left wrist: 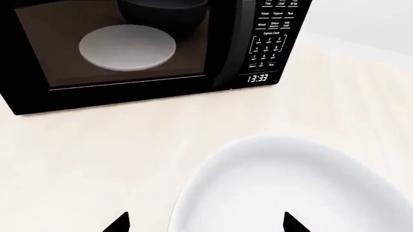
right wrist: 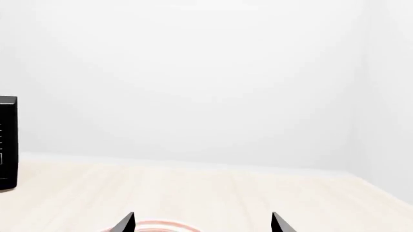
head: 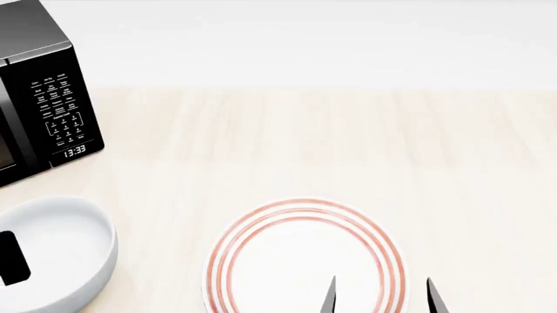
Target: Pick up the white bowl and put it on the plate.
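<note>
The white bowl (head: 61, 251) stands on the light wooden table at the near left, in front of the microwave. My left gripper (left wrist: 206, 224) is open and straddles the bowl's (left wrist: 290, 183) rim, one fingertip over the inside and one outside. In the head view only one black finger (head: 10, 257) shows, over the bowl's inside. The plate (head: 296, 261), flat and white with red rings, lies at the near middle. My right gripper (head: 381, 298) is open and empty above the plate's near right part. The right wrist view shows the plate's far edge (right wrist: 161, 226) between the fingertips of that gripper (right wrist: 202, 223).
A black microwave (head: 39, 98) stands at the far left, its clock reading 13:33. In the left wrist view its window (left wrist: 127, 47) shows a round turntable and a dark bowl inside. A white wall (right wrist: 193, 72) backs the table (head: 348, 150).
</note>
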Motion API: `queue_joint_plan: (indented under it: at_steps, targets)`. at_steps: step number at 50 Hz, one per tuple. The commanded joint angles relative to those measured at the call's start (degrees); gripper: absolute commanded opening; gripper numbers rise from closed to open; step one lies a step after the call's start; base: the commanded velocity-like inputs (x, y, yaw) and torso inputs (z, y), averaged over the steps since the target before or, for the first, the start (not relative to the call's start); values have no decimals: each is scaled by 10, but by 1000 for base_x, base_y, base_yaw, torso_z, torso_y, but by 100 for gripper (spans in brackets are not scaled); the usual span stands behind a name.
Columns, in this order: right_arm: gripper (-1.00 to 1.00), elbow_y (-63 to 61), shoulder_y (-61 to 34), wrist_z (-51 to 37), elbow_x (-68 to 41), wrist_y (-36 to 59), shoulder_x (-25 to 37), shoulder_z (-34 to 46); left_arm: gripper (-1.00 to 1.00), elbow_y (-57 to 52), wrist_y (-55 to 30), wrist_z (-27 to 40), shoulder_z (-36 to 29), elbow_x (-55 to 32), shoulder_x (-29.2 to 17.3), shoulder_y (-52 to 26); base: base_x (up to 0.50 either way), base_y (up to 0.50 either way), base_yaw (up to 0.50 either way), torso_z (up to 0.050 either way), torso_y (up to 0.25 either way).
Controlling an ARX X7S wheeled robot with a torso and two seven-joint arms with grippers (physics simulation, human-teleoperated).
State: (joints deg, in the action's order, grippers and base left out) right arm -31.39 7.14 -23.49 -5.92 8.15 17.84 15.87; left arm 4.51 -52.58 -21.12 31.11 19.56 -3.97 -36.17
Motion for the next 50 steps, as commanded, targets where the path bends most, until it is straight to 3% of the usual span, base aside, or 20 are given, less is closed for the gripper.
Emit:
queue_joint_plan:
  at_steps: [1, 50]
  targets:
    - [100, 0, 0, -2, -2, -1, 2, 2, 100, 15, 10, 16, -3, -10, 3, 4, 0, 0, 0, 0, 0]
    - [100, 3, -4, -8, -8, -3, 10, 11, 100, 111, 68, 72, 3, -52, -25, -12, 0, 0, 0, 0, 0]
